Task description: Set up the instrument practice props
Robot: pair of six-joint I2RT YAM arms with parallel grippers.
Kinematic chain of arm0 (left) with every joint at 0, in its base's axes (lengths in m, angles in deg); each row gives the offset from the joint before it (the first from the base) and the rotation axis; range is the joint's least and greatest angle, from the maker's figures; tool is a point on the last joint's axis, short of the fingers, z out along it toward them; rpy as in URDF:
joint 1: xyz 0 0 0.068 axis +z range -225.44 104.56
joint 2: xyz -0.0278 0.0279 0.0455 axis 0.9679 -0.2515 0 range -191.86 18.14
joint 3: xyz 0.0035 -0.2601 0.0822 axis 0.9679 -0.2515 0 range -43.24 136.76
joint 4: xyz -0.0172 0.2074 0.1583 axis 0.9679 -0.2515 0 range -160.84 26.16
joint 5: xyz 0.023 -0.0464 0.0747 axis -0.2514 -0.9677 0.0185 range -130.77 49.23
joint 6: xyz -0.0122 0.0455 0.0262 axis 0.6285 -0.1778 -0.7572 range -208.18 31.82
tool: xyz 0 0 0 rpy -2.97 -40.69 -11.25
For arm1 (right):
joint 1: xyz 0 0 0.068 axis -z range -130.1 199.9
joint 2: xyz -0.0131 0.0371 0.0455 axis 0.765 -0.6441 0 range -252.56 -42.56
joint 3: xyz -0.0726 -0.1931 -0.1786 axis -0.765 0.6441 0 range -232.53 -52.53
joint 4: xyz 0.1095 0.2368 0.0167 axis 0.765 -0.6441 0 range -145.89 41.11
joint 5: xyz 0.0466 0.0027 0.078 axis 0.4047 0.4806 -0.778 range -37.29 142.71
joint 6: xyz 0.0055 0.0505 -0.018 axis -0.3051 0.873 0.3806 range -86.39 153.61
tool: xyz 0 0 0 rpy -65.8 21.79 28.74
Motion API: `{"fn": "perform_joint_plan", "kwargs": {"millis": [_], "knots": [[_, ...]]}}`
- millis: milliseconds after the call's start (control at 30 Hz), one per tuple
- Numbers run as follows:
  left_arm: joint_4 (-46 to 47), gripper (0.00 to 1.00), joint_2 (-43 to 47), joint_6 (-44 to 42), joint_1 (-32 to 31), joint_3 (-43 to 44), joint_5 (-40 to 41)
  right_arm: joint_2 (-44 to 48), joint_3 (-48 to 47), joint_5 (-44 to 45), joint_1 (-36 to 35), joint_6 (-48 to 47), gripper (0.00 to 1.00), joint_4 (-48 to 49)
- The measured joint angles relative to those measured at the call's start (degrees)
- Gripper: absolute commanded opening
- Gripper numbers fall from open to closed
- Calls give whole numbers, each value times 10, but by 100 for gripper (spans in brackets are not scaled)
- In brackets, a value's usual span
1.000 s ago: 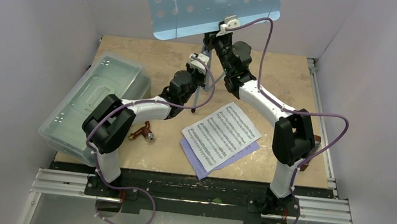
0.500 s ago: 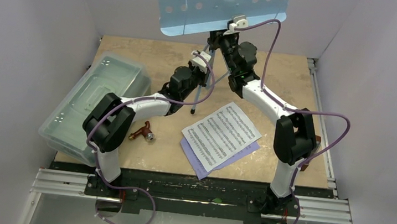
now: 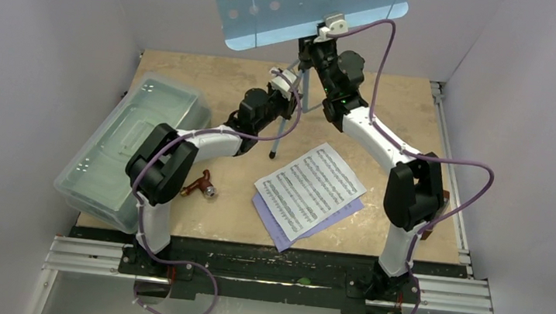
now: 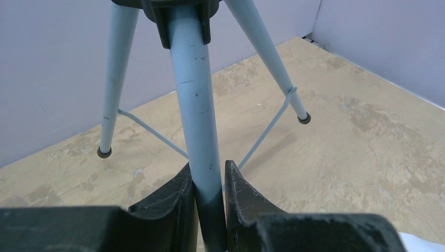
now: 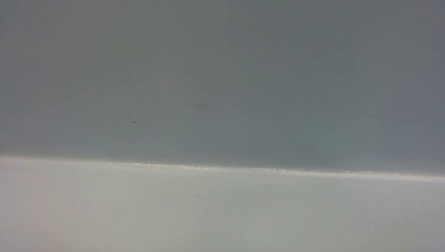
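1. Left arm [image 3: 210,140] and right arm [image 3: 371,135]: smooth white link shells between bulky black joint housings, same build on both.
2. Lilac cable [image 3: 457,162] runs loose along each arm in wide loops (one more loop trails below the rail at the left base).
3. Small white camera block [image 3: 335,24] on each wrist.
4. Left gripper [image 4: 209,173]: two dark fingers [image 4: 162,202], matte and rough-grained, with scuffed edges.
5. Black base plate [image 3: 263,268] under both arms.

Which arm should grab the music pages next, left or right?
Probably the right arm. The music pages lie on its side of the table, close to that arm. The left hand is shut on a leg of the music stand, steadying it, so letting go might tip it.
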Motion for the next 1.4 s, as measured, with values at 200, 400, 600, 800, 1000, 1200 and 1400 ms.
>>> {"fn": "perform_joint_plan", "kwargs": {"millis": [200,400,600,800,1000,1200,1400], "knots": [[-42,0,-1,-31,8,11,-22,0,0,24,-1,-19,0,-4],[-67,0,-3,-51,14,19,-45,0,-3,56,-2,-28,0,-10],[-87,0,-18,-65,14,40,-82,31,45,111,-3,-43,0,12],[-113,8,-30,-92,-7,51,-150,143,188,215,-11,-73,0,47],[-191,30,-47,-102,-10,63,-185,172,229,254,-32,-99,0,84],[-292,54,-65,-71,0,68,-191,175,233,268,-35,-120,0,119],[-296,68,-52,7,7,63,-193,178,233,307,-38,-118,0,125]]}}
